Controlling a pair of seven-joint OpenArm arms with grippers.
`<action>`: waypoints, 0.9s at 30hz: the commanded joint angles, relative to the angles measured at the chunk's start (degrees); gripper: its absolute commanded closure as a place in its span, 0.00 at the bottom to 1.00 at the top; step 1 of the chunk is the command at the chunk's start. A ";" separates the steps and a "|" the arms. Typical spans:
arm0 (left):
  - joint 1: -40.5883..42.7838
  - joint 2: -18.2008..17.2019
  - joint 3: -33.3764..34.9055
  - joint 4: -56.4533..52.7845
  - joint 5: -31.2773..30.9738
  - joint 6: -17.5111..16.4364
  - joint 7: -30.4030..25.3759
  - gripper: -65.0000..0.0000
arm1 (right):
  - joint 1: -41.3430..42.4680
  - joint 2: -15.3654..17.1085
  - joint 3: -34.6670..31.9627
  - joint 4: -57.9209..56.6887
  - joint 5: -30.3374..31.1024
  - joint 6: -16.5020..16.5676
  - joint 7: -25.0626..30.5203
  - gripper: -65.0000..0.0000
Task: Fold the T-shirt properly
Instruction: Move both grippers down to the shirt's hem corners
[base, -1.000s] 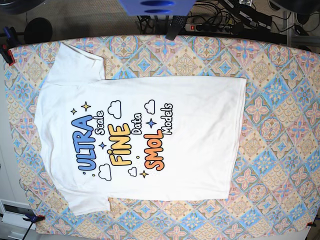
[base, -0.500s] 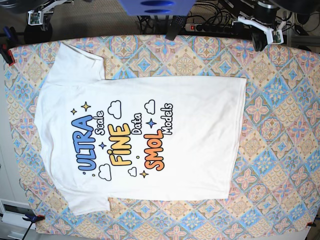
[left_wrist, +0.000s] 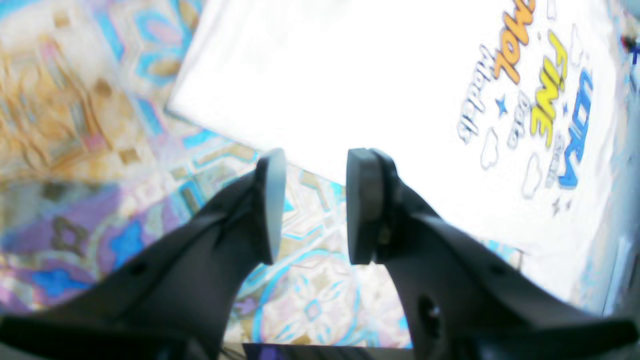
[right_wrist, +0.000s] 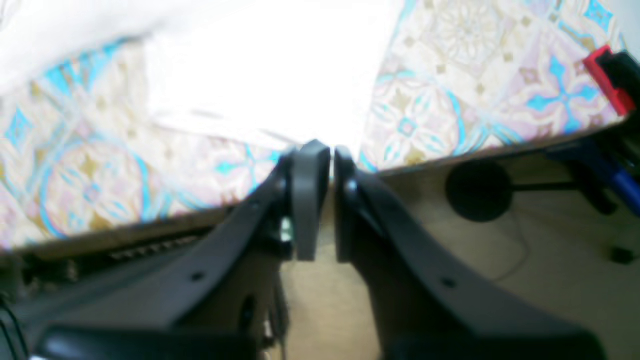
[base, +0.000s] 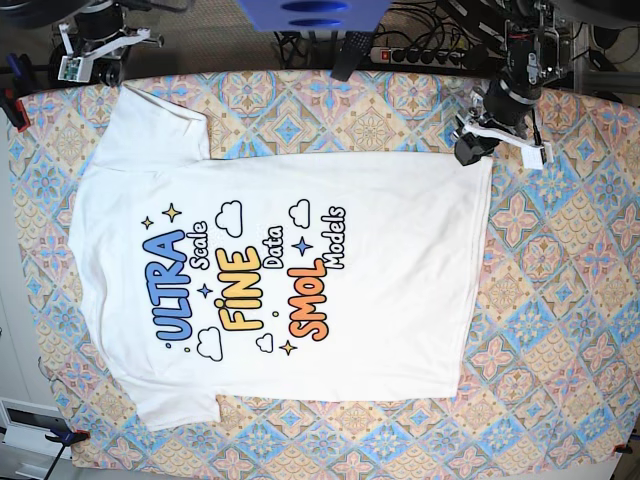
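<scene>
Across the frame's centre: T-shirt (base: 290, 280) flat, print up, unfolded | upper right: left gripper (left_wrist: 312, 205) spread, empty, near hem corner | upper left: right gripper (right_wrist: 330, 200) barely parted, empty | all folds remain

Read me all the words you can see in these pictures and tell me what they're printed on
All are printed on the white T-shirt, which lies flat, print up, on the patterned table cover:
"ULTRA" in blue
"Scale" in white outline
"FINE" in yellow
"Data" in white outline
"SMOL" in orange
"Models" in white outline
No other text can be read; the wrist views are blurred.
</scene>
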 joint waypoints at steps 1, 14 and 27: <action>-0.67 -0.52 -0.31 -0.61 -2.37 -0.75 -0.74 0.67 | -0.54 0.34 0.52 0.97 0.16 -0.18 1.15 0.86; -5.68 1.24 -0.57 -13.98 -9.84 -0.75 -1.18 0.67 | -0.01 0.34 0.17 0.97 0.25 -0.18 1.15 0.71; -11.13 3.26 -2.24 -18.46 -9.40 -0.75 -0.65 0.73 | 0.08 0.25 0.17 0.80 0.43 -0.18 1.15 0.71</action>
